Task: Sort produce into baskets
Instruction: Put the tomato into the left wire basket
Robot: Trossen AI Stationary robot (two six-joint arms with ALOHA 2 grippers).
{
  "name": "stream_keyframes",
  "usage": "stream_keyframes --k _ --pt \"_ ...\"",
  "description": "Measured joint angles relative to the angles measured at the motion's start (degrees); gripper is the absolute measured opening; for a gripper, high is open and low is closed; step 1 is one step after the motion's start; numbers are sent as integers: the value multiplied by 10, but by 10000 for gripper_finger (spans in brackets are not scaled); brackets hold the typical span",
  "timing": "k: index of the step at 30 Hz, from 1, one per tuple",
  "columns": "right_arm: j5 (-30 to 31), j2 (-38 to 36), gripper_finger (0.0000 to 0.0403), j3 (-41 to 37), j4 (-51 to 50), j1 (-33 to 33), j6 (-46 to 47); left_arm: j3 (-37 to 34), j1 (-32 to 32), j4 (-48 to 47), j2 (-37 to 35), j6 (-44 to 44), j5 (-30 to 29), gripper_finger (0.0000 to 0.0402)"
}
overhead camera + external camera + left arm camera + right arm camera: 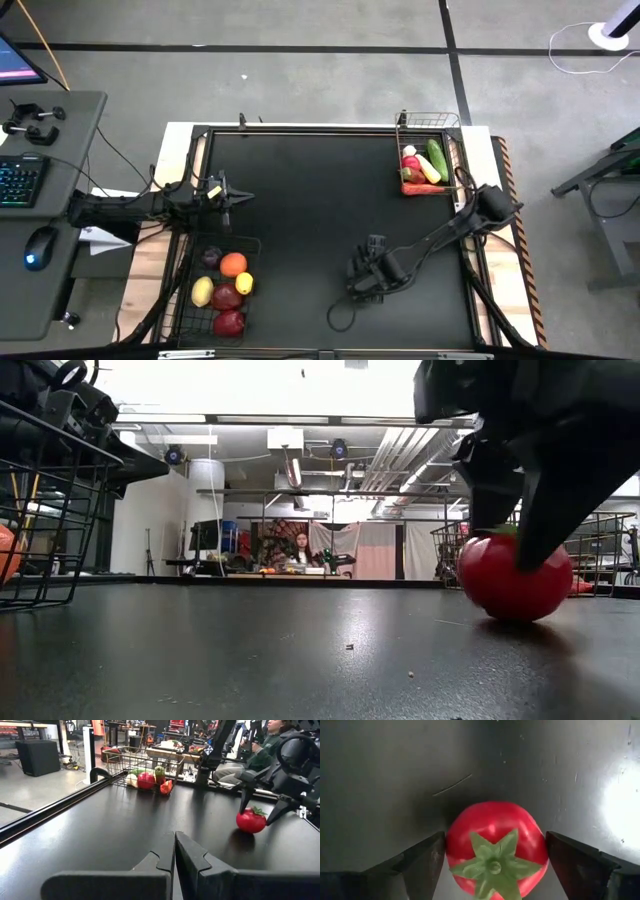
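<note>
The red toy tomato with a green leafy cap (494, 850) rests on the black table top (300, 220), toward the near edge and right of the middle. It is straddled by the right gripper (492, 857), whose dark fingers are closed on it, one on each side. The step is judged to be the grasp: the fingers should stay closed across the widest part of the tomato, so that the round body is not squeezed out sideways.

The left gripper (175, 857) waits near the left edge with its fingers pressed together, holding nothing.

The dark wire basket (190, 300) at the near left corner holds round fruits; the lighter wire basket (452, 125) at the far right corner holds vegetables. The open surface between shows no obstacle.
</note>
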Motion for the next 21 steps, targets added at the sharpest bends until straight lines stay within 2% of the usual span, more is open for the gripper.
stream_keyframes --k 9,15,21 --pt "27 17 328 0 4 -3 42 0 0 0 0 0 0 0" --pt "-22 17 328 0 -6 -26 86 0 0 0 0 0 0 0" --pt "-78 20 328 0 -12 -48 92 0 0 0 0 0 0 0"
